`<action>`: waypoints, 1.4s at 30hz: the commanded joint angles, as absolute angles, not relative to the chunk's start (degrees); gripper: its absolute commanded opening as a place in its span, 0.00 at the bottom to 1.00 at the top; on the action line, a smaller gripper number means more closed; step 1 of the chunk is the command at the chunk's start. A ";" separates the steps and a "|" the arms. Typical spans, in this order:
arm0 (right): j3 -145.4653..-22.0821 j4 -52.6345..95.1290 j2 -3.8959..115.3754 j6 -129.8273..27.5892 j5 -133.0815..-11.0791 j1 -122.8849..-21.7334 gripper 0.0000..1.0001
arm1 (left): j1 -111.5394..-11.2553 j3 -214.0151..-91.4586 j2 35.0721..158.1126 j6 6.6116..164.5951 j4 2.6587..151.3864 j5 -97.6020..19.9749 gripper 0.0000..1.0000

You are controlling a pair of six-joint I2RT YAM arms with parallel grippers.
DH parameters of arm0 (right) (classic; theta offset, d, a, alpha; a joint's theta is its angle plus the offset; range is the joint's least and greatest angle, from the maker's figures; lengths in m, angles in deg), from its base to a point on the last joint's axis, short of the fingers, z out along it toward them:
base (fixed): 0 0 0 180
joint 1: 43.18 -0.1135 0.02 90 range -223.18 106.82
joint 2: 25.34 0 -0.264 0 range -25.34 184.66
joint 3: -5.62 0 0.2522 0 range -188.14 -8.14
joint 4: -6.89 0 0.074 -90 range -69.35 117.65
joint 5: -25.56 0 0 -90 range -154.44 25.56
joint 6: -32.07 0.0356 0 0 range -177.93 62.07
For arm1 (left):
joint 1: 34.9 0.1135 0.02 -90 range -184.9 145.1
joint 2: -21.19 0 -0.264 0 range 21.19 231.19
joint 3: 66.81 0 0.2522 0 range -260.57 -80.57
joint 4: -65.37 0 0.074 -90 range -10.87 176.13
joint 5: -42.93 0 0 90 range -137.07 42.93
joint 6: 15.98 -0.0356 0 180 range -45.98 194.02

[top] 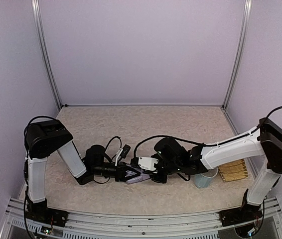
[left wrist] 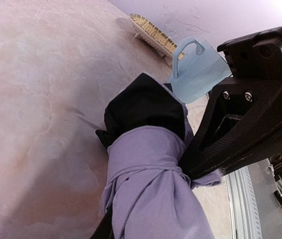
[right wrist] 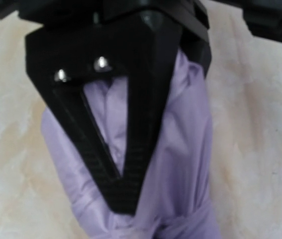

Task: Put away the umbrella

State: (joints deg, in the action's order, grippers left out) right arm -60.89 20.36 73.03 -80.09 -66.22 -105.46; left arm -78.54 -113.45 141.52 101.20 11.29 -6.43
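The umbrella [top: 137, 178] lies folded low over the table between my two grippers. In the left wrist view its lavender fabric [left wrist: 151, 194] is bundled with a strap tied round it, and black lining [left wrist: 141, 107] bulges from its far end. My left gripper [top: 125, 173] is opening around the bundle; one dark finger [left wrist: 102, 228] shows at its left side. My right gripper [top: 147, 174] meets it from the right. Its black finger [right wrist: 126, 169] lies across the fabric [right wrist: 186, 149] near the strap, with a bit of cloth sticking out beside the right gripper [left wrist: 230, 149].
A pale blue cup [top: 202, 180] with a handle lies right of the grippers, also in the left wrist view [left wrist: 196, 69]. A straw-coloured ribbed piece [top: 233, 171] sits further right by the wall. Lavender walls enclose three sides. A metal rail [top: 141, 219] runs along the near edge.
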 commanded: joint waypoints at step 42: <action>-58.19 24.99 80.48 -83.69 -70.65 -100.41 0.00 | -83.80 -111.60 145.35 48.98 -12.61 -20.44 0.82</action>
State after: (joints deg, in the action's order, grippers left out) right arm -61.68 13.49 77.18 -83.82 -69.83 -101.00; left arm -84.11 -107.53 144.40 50.95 -10.85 -25.60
